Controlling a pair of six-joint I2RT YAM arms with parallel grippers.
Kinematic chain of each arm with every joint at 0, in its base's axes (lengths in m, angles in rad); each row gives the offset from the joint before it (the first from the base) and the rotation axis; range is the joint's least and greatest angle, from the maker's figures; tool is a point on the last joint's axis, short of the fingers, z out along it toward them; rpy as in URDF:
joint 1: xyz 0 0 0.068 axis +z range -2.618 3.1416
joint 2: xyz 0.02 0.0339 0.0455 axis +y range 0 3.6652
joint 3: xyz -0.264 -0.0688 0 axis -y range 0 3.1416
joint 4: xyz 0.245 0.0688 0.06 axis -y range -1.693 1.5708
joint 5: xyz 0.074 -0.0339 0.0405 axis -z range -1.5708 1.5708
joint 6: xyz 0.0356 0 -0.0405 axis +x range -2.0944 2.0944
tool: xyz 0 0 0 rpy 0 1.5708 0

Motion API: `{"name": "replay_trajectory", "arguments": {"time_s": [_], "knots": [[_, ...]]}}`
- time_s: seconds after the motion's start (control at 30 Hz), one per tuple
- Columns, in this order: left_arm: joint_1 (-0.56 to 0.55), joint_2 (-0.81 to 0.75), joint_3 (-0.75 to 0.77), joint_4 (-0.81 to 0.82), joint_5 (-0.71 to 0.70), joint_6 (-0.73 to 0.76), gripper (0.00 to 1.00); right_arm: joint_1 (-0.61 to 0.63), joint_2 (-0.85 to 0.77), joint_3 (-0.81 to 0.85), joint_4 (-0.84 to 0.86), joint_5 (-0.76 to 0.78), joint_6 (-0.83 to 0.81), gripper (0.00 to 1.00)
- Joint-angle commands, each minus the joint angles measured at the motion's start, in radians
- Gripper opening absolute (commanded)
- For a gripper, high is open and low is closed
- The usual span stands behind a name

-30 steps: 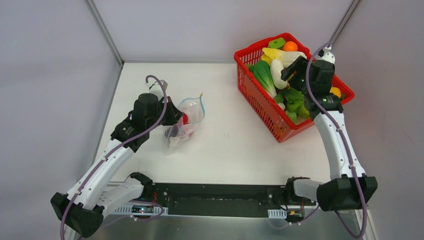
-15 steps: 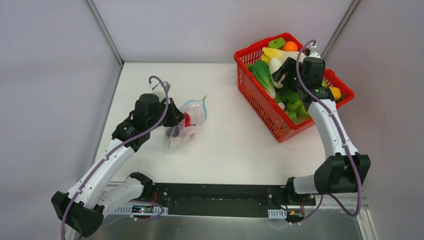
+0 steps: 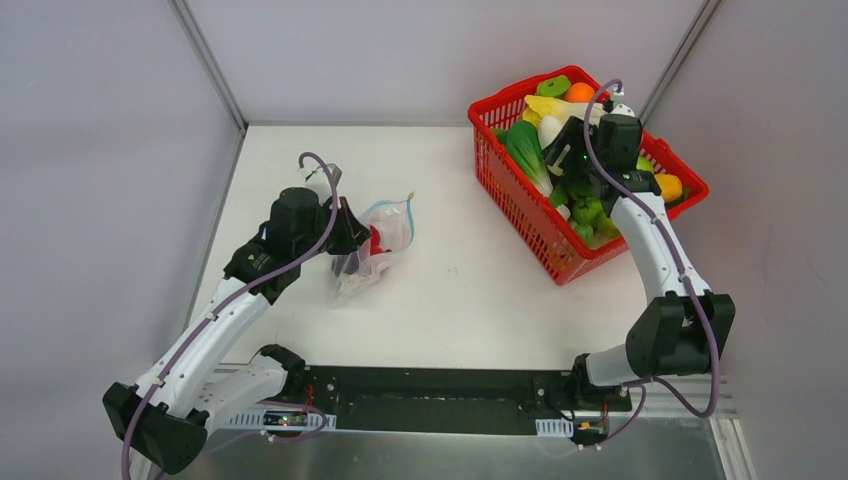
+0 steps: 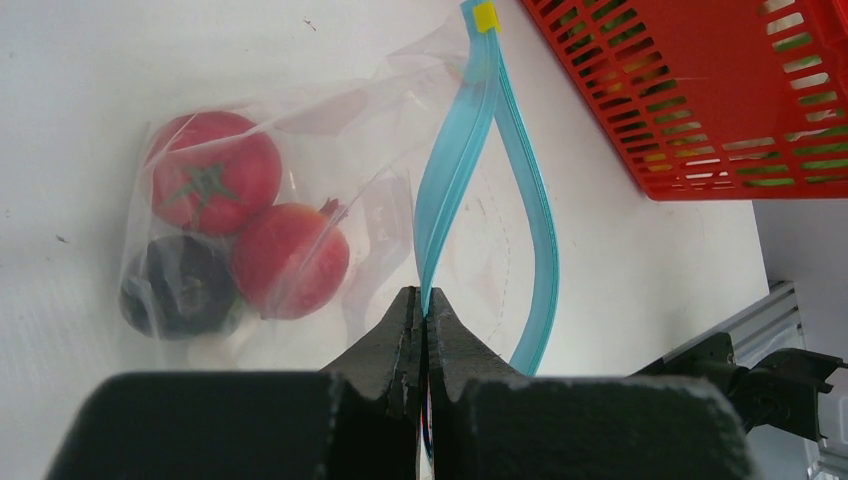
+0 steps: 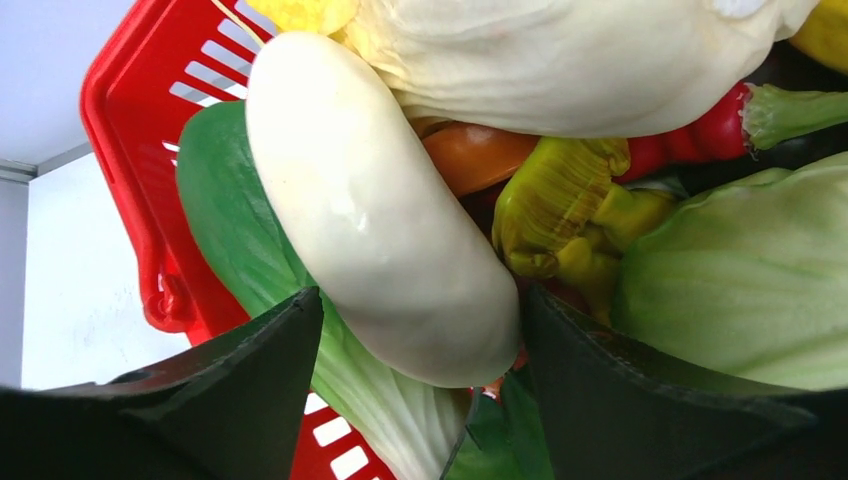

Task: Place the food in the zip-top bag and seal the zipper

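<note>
As the white radish (image 5: 380, 240) lies in the red basket (image 5: 120, 110) between the wide-spread fingers of my R gripper (image 5: 422, 300), long axis running away from the cam, I'd close across its narrow width. L gripper (image 4: 422, 295) is pinched on the zipper (image 4: 470, 150), holding the zip-top bag (image 4: 330, 120) mouth open toward the basket. Tomato (image 4: 215, 185) + 3 more are inside, well apart from the radish.
</note>
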Motion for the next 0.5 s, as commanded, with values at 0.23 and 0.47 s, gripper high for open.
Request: {"name": "replay_trajectory", "arguments": {"time_s": [0.23,0.47], "knots": [[0.004,-0.017,-0.011,0.035,0.012,0.012,0.00,0.001,-0.040,-0.005,0.099,0.000,-0.003,0.41],[0.003,-0.008,-0.008,0.037,0.017,0.011,0.00,0.001,-0.162,-0.062,0.131,-0.091,0.034,0.38]]}}
